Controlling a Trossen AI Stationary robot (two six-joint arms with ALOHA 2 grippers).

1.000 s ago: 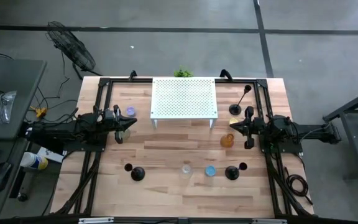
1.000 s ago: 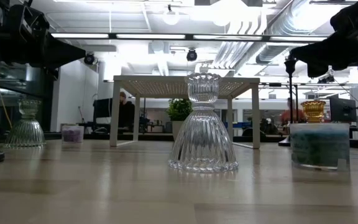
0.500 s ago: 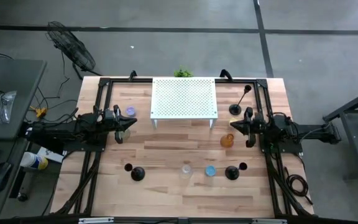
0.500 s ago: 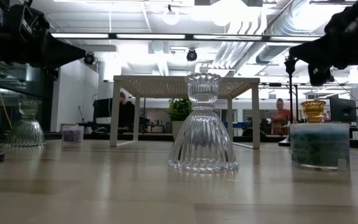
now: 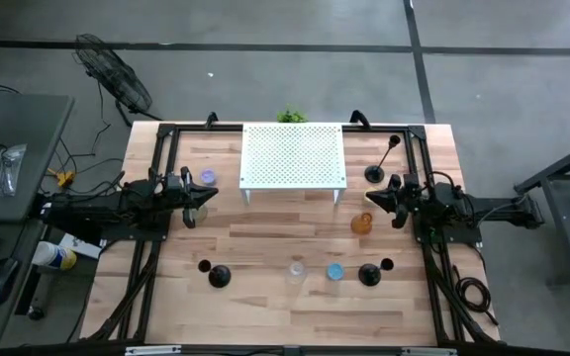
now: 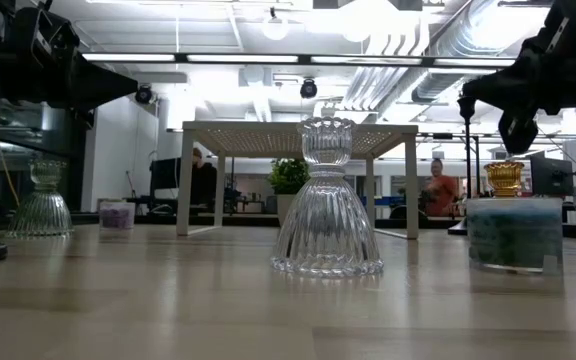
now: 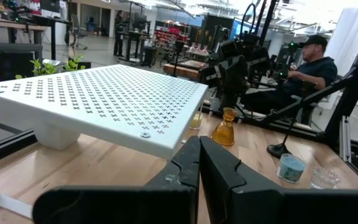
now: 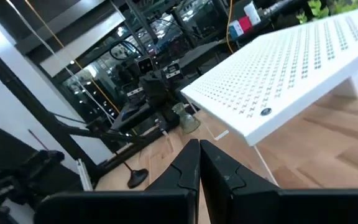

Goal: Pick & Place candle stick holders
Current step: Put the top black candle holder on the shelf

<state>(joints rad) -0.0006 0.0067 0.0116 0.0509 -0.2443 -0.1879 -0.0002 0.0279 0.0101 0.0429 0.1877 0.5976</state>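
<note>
Your right gripper, fingers pressed together and empty, hovers above the yellow cup; your left gripper, also closed and empty, waits near the purple cup. Black candlesticks stand along the table's front

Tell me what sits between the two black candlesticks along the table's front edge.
In the high view, between the left black candlestick and right black candlestick: a clear glass holder and blue cup.

- perforated shelf stands at the table's back middle.
- one candlestick right of the shelf.
- two candlesticks near the front edge, a clear glass holder and a blue votive cup between them.
</note>
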